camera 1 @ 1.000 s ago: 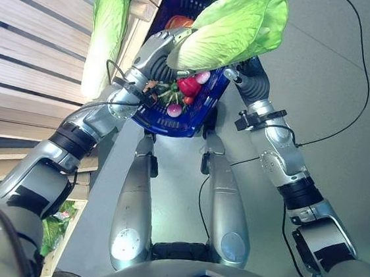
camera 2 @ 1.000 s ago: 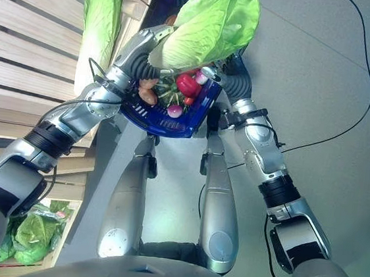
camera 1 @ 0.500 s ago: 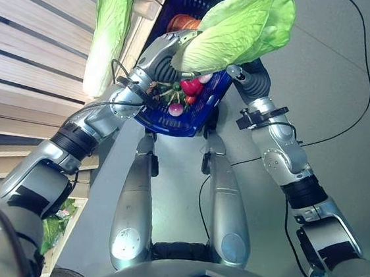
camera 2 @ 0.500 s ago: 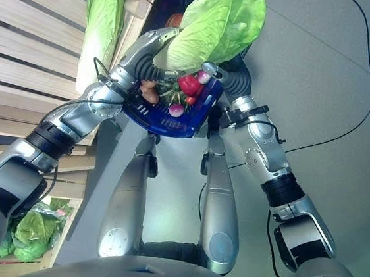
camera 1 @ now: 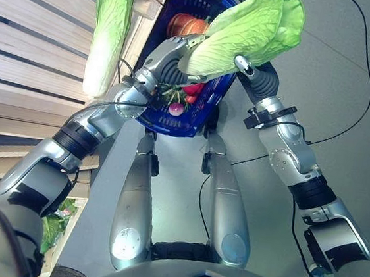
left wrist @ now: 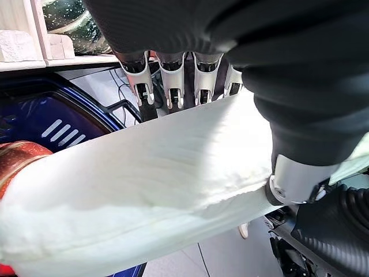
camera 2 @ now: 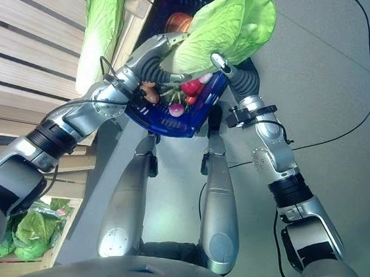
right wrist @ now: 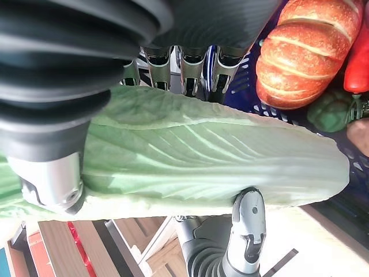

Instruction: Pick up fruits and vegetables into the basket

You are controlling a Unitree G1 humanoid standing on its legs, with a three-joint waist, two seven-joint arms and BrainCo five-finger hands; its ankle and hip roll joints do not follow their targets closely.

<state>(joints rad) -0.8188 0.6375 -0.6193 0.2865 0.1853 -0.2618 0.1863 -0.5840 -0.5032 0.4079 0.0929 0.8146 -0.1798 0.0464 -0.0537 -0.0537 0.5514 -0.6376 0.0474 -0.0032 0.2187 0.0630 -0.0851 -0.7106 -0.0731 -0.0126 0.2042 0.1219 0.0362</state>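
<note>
Now both hands, left hand [left wrist: 173, 86] and right hand [right wrist: 190, 72], hug the big cabbage [camera 1: 246, 32] above the blue basket [camera 1: 173, 121]. Lower it slowly, maybe missing the pumpkin [right wrist: 305, 52].

Below me: a smooth grey floor [camera 1: 350, 76], evenly lit and faintly glossy. On my left stands a slatted shelf of pale wood [camera 1: 29, 49], its boards stepping down in tiers. Beneath its lowest board, a wooden crate [camera 2: 61, 244] rests on the floor, close against the shelf.
</note>
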